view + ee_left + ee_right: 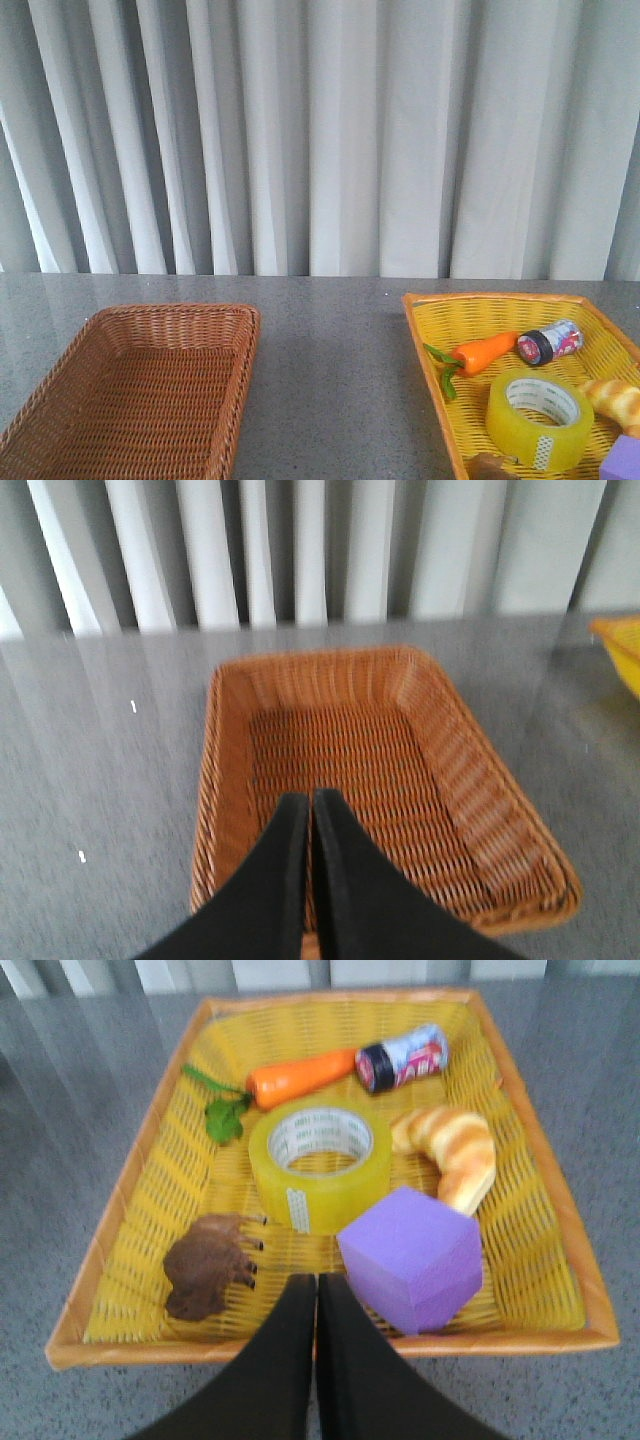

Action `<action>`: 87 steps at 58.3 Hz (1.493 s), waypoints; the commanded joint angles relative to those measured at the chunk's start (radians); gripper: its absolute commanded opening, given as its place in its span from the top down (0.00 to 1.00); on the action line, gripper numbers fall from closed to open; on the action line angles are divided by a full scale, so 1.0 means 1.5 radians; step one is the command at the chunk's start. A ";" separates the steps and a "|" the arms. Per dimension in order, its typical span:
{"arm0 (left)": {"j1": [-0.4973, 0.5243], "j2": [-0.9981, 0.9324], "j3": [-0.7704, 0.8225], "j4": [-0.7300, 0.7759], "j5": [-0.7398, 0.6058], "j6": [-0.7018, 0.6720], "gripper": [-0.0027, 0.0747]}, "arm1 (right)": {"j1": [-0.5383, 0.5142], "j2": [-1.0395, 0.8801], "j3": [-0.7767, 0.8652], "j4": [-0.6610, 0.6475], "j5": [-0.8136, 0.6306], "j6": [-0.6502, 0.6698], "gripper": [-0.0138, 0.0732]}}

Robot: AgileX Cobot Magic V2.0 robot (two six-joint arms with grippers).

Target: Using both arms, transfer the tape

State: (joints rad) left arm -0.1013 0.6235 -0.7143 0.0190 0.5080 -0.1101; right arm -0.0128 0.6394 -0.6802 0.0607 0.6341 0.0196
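- My left gripper (308,810): fingers pressed together, nothing between them; it hangs over the near end of the brown wicker basket (230,740).
- My right gripper (316,1295): fingers likewise closed and empty, at the near rim of the yellow basket (150,1150).
- Tape (320,1165) lies flat, core up, mid-basket, apart from my right fingertips.
- Around the tape: carrot (300,1075) and small jar (402,1058) on its far side, croissant (455,1150) beside it, purple block (412,1255) and brown toy (208,1265) nearer my gripper.
- Both baskets sit on the grey table (330,360), well apart.
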 commanded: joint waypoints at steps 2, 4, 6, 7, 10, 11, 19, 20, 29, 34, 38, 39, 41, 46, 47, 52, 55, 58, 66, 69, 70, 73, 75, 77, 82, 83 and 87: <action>0.000 0.032 -0.022 -0.017 -0.023 -0.006 0.97 | -0.004 0.025 -0.023 -0.002 -0.026 -0.005 0.85; 0.000 0.039 -0.022 -0.017 -0.021 -0.006 0.97 | -0.004 0.029 -0.023 -0.002 -0.022 -0.006 0.85; 0.000 0.043 -0.022 -0.017 -0.021 -0.006 0.97 | -0.004 0.032 -0.023 -0.008 -0.021 -0.007 0.85; 0.000 0.046 -0.022 -0.017 -0.021 -0.006 0.97 | -0.004 0.033 -0.023 -0.011 -0.021 -0.007 0.85; 0.000 0.050 -0.022 -0.017 -0.020 -0.006 0.97 | -0.004 0.036 -0.023 -0.026 -0.023 -0.007 0.85; 0.000 0.051 -0.022 -0.017 -0.019 -0.006 0.97 | -0.004 0.036 -0.023 -0.032 -0.024 -0.007 0.84; 0.000 0.056 -0.022 -0.013 -0.019 -0.006 0.97 | -0.004 0.044 -0.023 -0.066 -0.016 -0.003 0.80; 0.000 0.058 -0.022 -0.013 -0.019 -0.006 0.96 | -0.004 0.045 -0.023 -0.069 -0.014 -0.003 0.78; 0.000 0.064 -0.022 0.025 -0.016 -0.006 0.86 | -0.004 0.053 -0.023 -0.071 0.002 -0.003 0.57; 0.000 0.065 -0.022 0.036 -0.015 -0.006 0.72 | -0.004 0.058 -0.023 -0.071 0.004 -0.002 0.40; 0.000 0.065 -0.022 0.036 -0.016 -0.006 0.57 | -0.004 0.060 -0.023 -0.070 0.004 0.000 0.27; 0.000 0.065 -0.022 0.036 -0.017 -0.006 0.54 | -0.004 0.060 -0.023 -0.070 0.004 0.000 0.25; 0.000 0.065 -0.022 0.036 -0.018 -0.006 0.48 | -0.004 0.060 -0.023 -0.069 0.002 0.000 0.20; 0.000 0.065 -0.022 0.034 -0.029 -0.006 0.37 | -0.004 0.065 -0.023 -0.060 -0.004 0.002 0.16; 0.000 0.065 -0.022 0.031 -0.029 -0.006 0.36 | -0.004 0.066 -0.023 -0.058 -0.006 0.003 0.16; 0.000 0.065 -0.022 0.006 -0.030 -0.005 0.33 | -0.004 0.072 -0.023 -0.061 -0.039 0.014 0.16; 0.000 0.065 -0.022 -0.006 -0.029 0.002 0.33 | -0.004 0.084 -0.031 -0.074 -0.061 0.039 0.17; -0.001 0.065 -0.024 -0.018 -0.022 0.023 0.33 | -0.004 0.108 -0.052 -0.087 -0.055 0.071 0.19; -0.047 0.064 -0.025 -0.080 -0.020 0.102 0.33 | -0.004 0.199 -0.135 -0.114 0.016 0.117 0.22; -0.075 0.064 -0.024 -0.110 -0.017 0.138 0.33 | -0.004 0.235 -0.178 -0.118 0.042 0.117 0.23; -0.082 0.065 -0.024 -0.117 -0.017 0.146 0.33 | -0.004 0.251 -0.187 -0.119 0.050 0.117 0.23; -0.110 0.071 -0.024 -0.142 -0.014 0.179 0.33 | -0.004 0.288 -0.219 -0.120 0.066 0.117 0.23; -0.128 0.074 -0.024 -0.152 -0.014 0.196 0.33 | -0.004 0.321 -0.245 -0.120 0.078 0.117 0.24; -0.146 0.080 -0.024 -0.163 -0.015 0.214 0.33 | -0.004 0.348 -0.265 -0.120 0.084 0.117 0.24; -0.172 0.082 -0.024 -0.180 -0.018 0.229 0.33 | -0.004 0.412 -0.311 -0.121 0.101 0.117 0.24; -0.175 0.085 -0.024 -0.180 -0.018 0.229 0.33 | -0.004 0.428 -0.323 -0.121 0.104 0.117 0.24; -0.181 0.087 -0.024 -0.179 -0.024 0.228 0.33 | -0.004 0.482 -0.362 -0.121 0.127 0.114 0.24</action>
State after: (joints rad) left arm -0.3530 0.7483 -0.7162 -0.2251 0.5465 0.2239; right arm -0.0128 1.2966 -1.1317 -0.1019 0.8290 0.1972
